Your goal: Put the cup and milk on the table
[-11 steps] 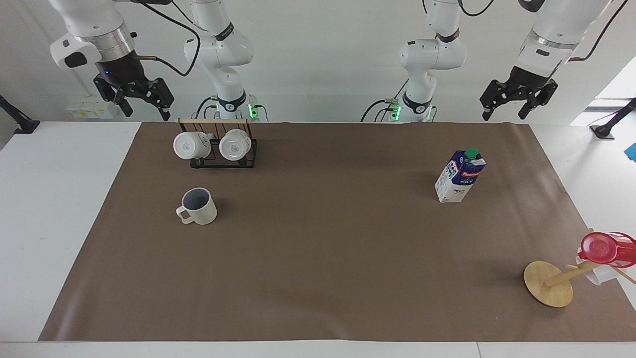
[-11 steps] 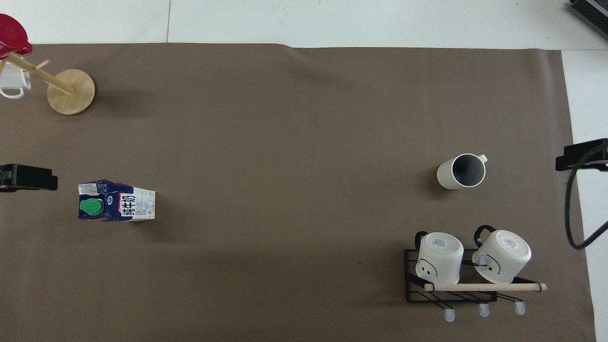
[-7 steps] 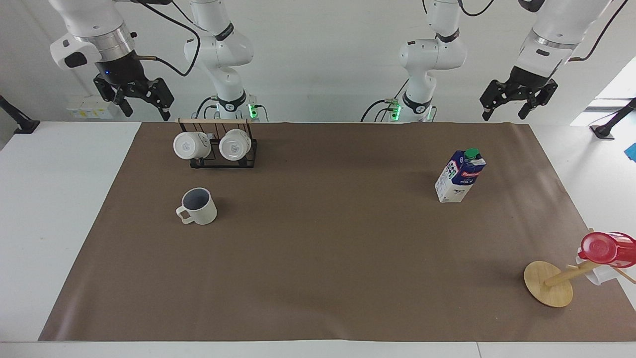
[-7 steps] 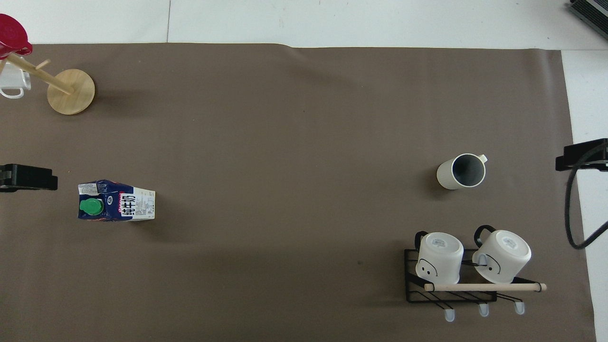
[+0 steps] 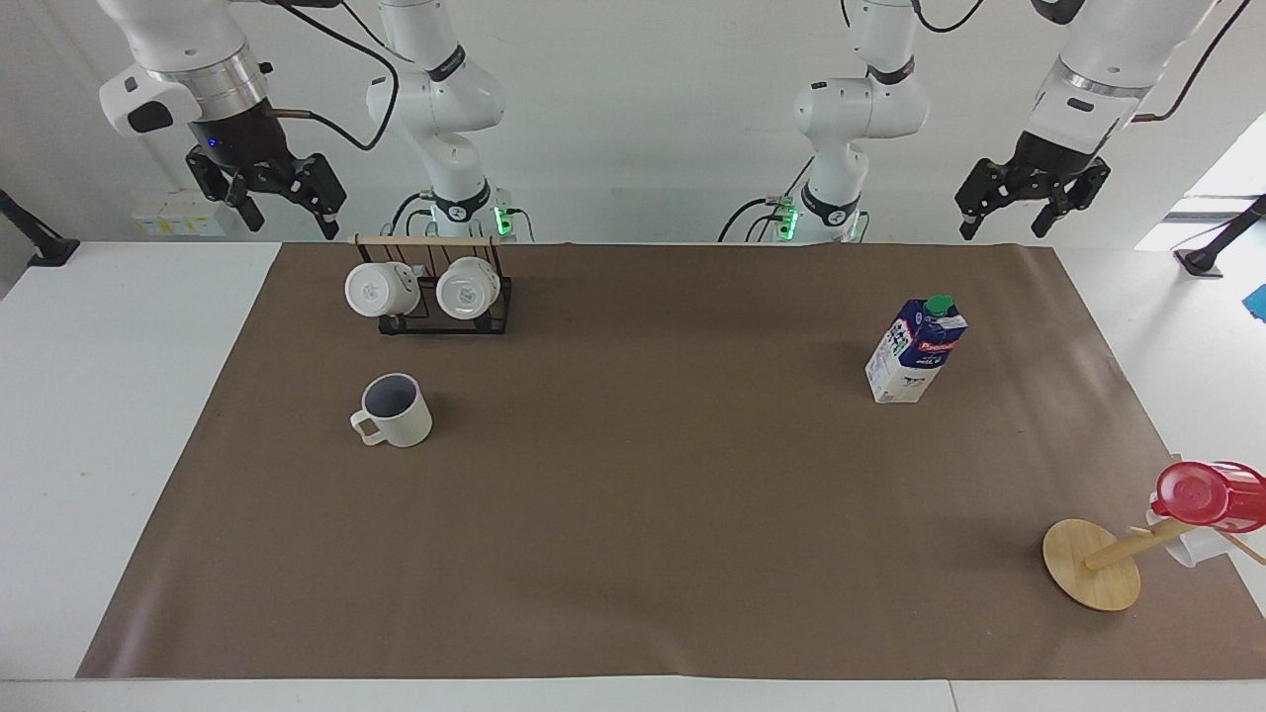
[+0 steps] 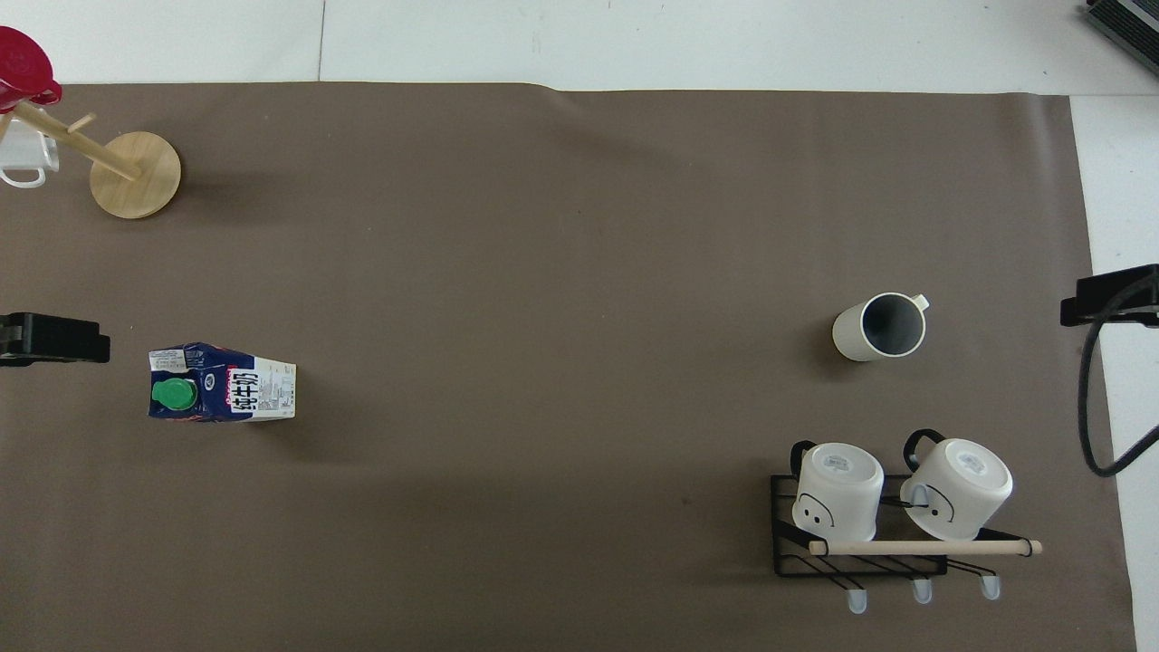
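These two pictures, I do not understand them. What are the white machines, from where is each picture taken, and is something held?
The white machines are two robot arms, each ending in a two-finger gripper. One picture faces the robots from across the table; the other looks down from above their own end.

Both arms wait, raised. The left gripper and right gripper are open and hold nothing.

On the brown sheet stand the cup and the milk, both upright, far apart. A rack with two white mugs stands nearer the robots than the cup. A wooden stand carries a red cup.
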Available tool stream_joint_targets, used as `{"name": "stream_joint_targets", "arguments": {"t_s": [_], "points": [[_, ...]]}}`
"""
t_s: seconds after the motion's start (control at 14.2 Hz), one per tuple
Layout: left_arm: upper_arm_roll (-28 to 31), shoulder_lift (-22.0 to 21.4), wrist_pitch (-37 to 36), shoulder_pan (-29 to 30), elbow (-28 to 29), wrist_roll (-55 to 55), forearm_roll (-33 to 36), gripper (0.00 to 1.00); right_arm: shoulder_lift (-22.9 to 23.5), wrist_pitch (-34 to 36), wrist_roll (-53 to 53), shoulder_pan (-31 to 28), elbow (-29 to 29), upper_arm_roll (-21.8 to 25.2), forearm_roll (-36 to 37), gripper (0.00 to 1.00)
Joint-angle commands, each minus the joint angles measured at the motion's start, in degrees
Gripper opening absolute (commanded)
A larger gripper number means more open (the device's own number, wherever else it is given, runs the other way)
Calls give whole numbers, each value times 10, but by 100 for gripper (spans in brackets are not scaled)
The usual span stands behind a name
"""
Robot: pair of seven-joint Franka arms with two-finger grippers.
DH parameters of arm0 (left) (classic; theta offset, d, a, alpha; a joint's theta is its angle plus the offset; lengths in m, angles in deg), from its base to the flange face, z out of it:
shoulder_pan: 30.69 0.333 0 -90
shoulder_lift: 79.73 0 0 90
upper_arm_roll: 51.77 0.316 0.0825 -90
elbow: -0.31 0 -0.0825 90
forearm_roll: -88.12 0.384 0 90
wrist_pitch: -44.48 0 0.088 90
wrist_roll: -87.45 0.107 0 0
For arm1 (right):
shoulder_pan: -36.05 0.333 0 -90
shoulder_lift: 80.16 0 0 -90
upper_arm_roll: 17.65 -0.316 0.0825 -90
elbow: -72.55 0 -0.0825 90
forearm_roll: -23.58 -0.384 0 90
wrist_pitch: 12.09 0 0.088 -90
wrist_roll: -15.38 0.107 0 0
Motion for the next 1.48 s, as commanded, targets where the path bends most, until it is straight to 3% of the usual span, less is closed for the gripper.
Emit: {"name": "stream_joint_targets", "arguments": {"t_s": [0.0,1.12,1.41], "points": [[-6,-1,-13,7,-8,-2,7,100,-10,-7,11,-4,-13,-3,-2,100],[-6,-1,-13,7,-8,-2,7,100,-11,-11,17,3,-35,-4,-2,100],[-6,-1,-13,7,-8,-2,7,100,-7,-71,58,23,-78,-10,-2,100]]}}
